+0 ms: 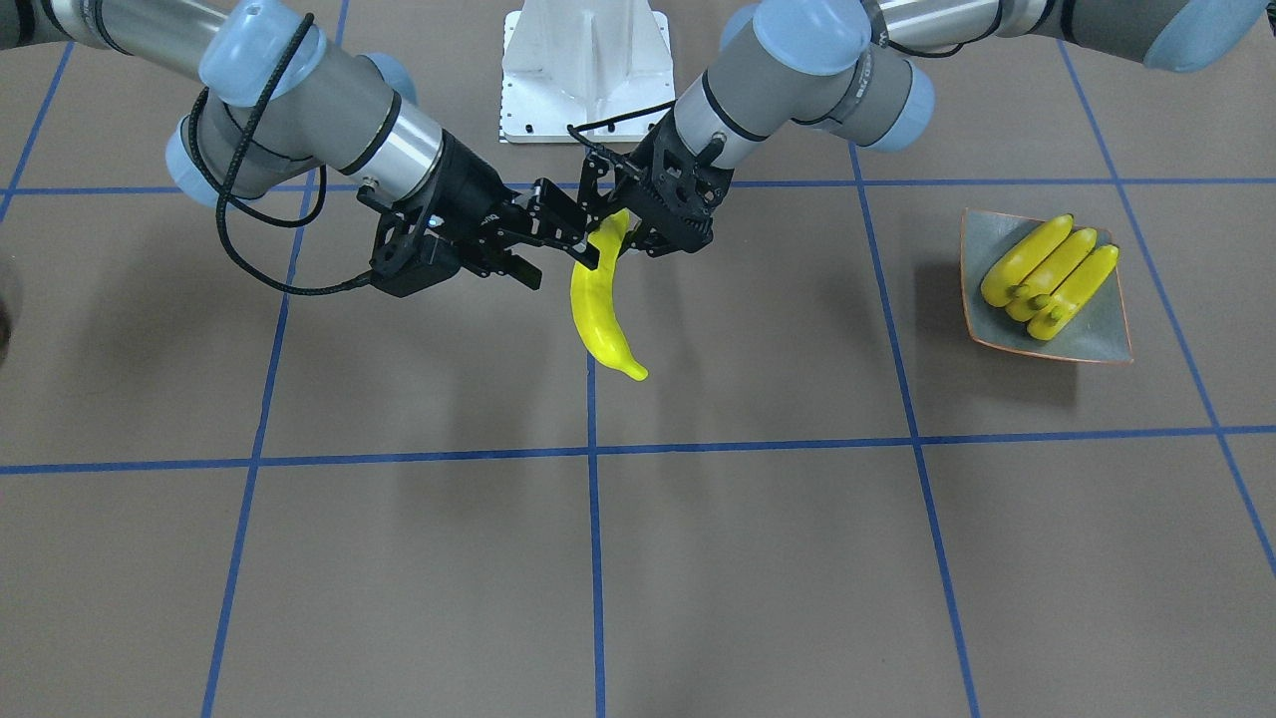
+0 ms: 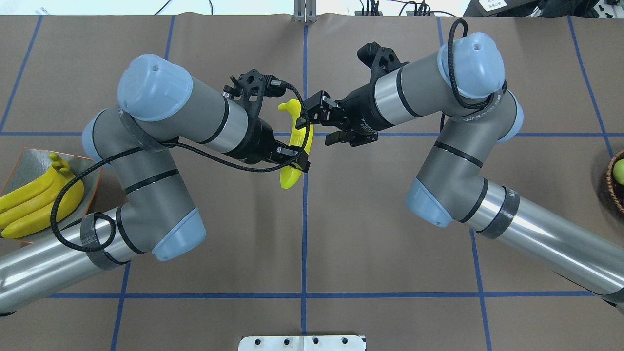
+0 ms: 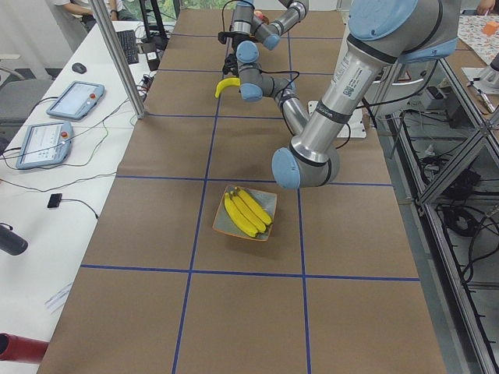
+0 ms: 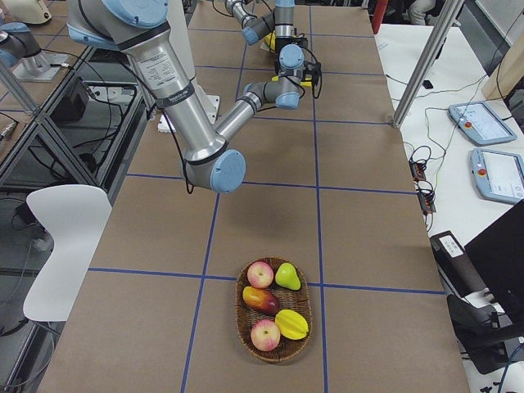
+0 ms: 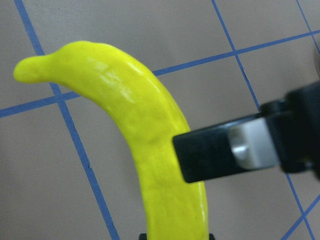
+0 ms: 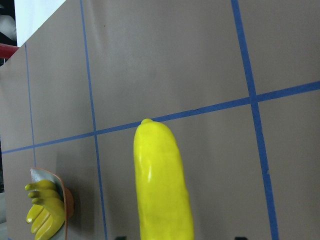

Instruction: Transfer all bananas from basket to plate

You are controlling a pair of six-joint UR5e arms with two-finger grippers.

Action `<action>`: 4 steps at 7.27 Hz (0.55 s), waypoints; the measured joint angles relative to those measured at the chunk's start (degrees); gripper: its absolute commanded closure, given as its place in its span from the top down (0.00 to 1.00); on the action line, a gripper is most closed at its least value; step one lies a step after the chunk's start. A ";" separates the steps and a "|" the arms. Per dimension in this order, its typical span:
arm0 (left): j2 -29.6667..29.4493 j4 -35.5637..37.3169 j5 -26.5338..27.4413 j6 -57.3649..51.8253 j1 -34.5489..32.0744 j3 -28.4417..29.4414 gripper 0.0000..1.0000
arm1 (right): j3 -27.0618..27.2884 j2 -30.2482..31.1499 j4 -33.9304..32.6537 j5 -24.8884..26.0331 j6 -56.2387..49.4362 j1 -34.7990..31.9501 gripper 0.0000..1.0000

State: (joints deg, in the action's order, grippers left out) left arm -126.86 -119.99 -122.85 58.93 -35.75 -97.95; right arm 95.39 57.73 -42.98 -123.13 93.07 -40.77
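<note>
Brown table (image 1: 758, 558), blue tape grid. Grey-green plate (image 1: 1097, 337) sat at the robot's left end, with three bananas (image 1: 1047, 274) side by side on it. A fourth banana (image 1: 598, 319) was held above mid-table. The left gripper (image 2: 294, 160) was clamped near its blunt end. The right gripper (image 2: 319, 122) had its jaws spread wide astride it, not pinching.

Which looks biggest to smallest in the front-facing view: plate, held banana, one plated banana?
1. plate
2. held banana
3. plated banana
The held banana hangs raised, nearer the camera, so its lead over the plated one is unsure.
</note>
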 measured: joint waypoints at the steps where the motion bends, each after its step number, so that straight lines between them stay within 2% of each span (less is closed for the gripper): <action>1: 1.70 2.22 -2.23 -0.31 -1.04 -1.31 0.00 | 0.93 2.86 2.37 -0.03 -0.01 -0.65 1.00; 3: 6.07 13.27 -2.77 -5.71 -3.71 -7.61 0.00 | 1.55 7.02 4.80 0.14 -0.19 -2.19 1.00; 4: 7.92 22.90 0.44 -11.69 -3.59 -12.51 0.00 | 1.60 8.40 5.12 0.31 -0.38 -2.66 1.00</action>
State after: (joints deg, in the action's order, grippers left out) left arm -118.94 -97.08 -122.41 47.23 -39.33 -110.47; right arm 97.00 66.13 -37.86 -122.82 92.70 -43.44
